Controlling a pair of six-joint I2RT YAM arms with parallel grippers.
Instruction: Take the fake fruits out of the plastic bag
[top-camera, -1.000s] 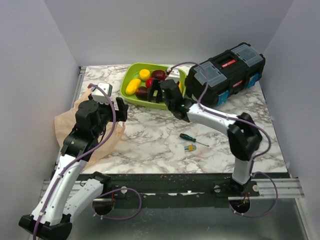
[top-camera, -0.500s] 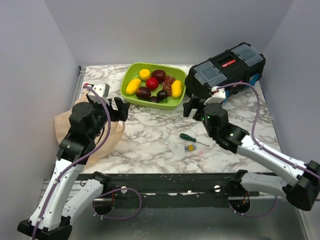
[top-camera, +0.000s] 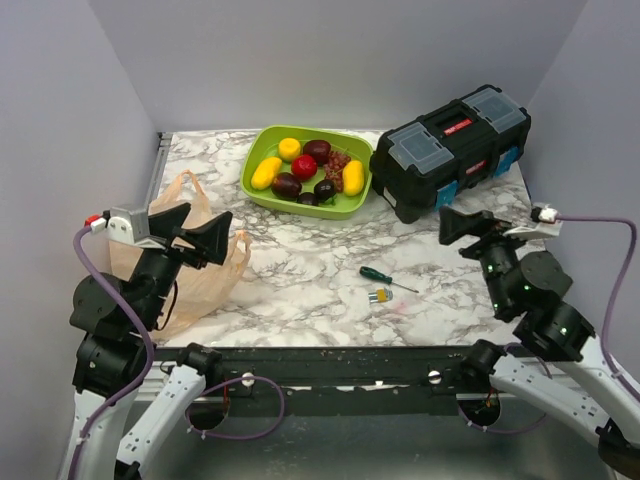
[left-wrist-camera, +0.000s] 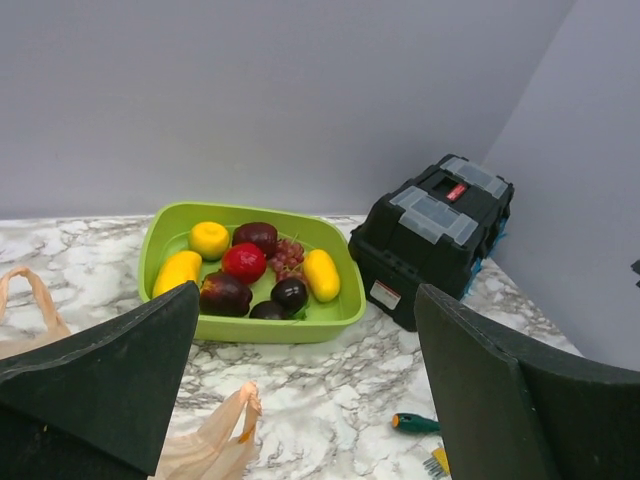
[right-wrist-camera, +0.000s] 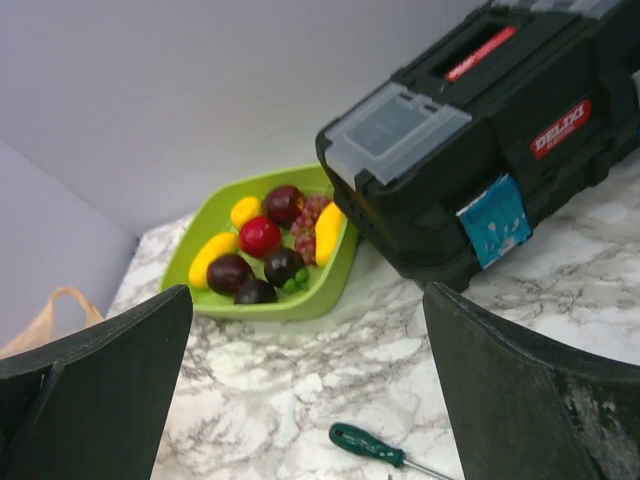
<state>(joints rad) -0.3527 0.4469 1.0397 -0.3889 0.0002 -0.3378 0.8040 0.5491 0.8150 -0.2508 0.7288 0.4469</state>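
The plastic bag (top-camera: 205, 282) lies slack at the left edge of the tabletop (top-camera: 300, 265), with one loop handle pointing toward the far side. The black toolbox (top-camera: 450, 150) fills the far right corner at an angle, its left end just beside the lime-green tray (top-camera: 248, 183) at the middle of the far edge. The fake fruits (top-camera: 305, 172) rest inside that tray: yellow, red and dark purple ones plus a grape bunch. The marble between bag and toolbox is open, save for a green-handled screwdriver (top-camera: 385, 277) and a small yellow piece (top-camera: 380, 295) right of centre. The left hand (top-camera: 192, 230) hangs raised over the bag, fingers spread wide, holding nothing and facing the tray. The right hand (top-camera: 468, 224) is raised at the near right in front of the toolbox, likewise spread and empty.
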